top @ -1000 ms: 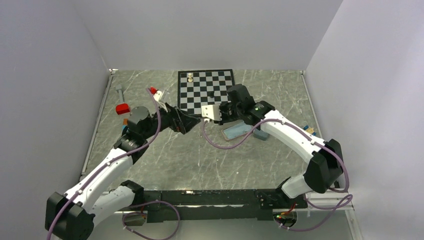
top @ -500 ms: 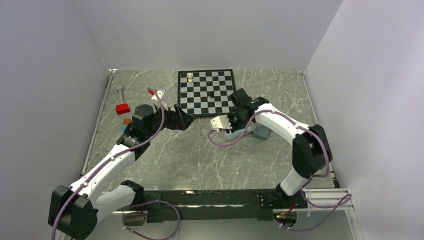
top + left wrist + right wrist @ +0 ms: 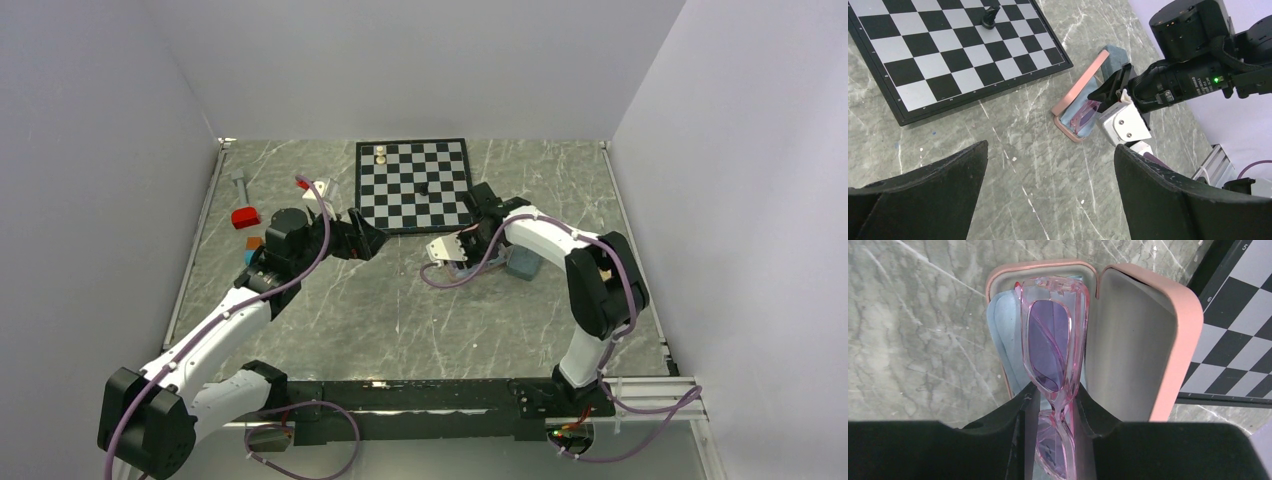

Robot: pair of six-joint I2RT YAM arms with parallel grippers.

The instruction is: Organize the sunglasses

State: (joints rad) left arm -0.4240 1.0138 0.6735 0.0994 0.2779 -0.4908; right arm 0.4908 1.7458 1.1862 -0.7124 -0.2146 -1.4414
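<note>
**Surface:** a grey marbled table top point(image 3: 400, 310), with a black-and-white chessboard point(image 3: 412, 185) at upper centre of the overhead frame.

**Arms:** the left arm point(image 3: 215, 335) reaches from lower left toward the centre. The right arm point(image 3: 590, 290) is folded sharply at the elbow on the right. Its wrist is down at centre-right, just below the board's lower right corner.

**Case:** an oblong pink case point(image 3: 1143, 340) lies open on the table near that corner, its lid raised on the board side. A grey-blue case point(image 3: 522, 265) sits just to its right in the overhead frame.

**Task item:** the translucent purple-pink sunglasses point(image 3: 1050, 340) lie lengthwise in the pink case's lower half. They rest on a light-blue cloth point(image 3: 1005, 335), which shows along their left edge in the right wrist frame.

**Right gripper point(image 3: 1053, 391):** the two black fingers pinch the frame at the bridge, one on each side and touching it. One lens lies beyond the fingertips inside the case. The other sits between the fingers at the bottom of the frame.

**Left gripper point(image 3: 1050, 146):** the jaws are spread wide with nothing between them. It hangs over bare table, well apart from the pink case.

**Change from one second ago:**
- The right wrist then stood higher, against the board's lower edge, with the forearm stretched out. It has since come down onto the case with the elbow drawn in.
- The left arm has drawn back slightly to the left, its jaws as wide as before
</note>
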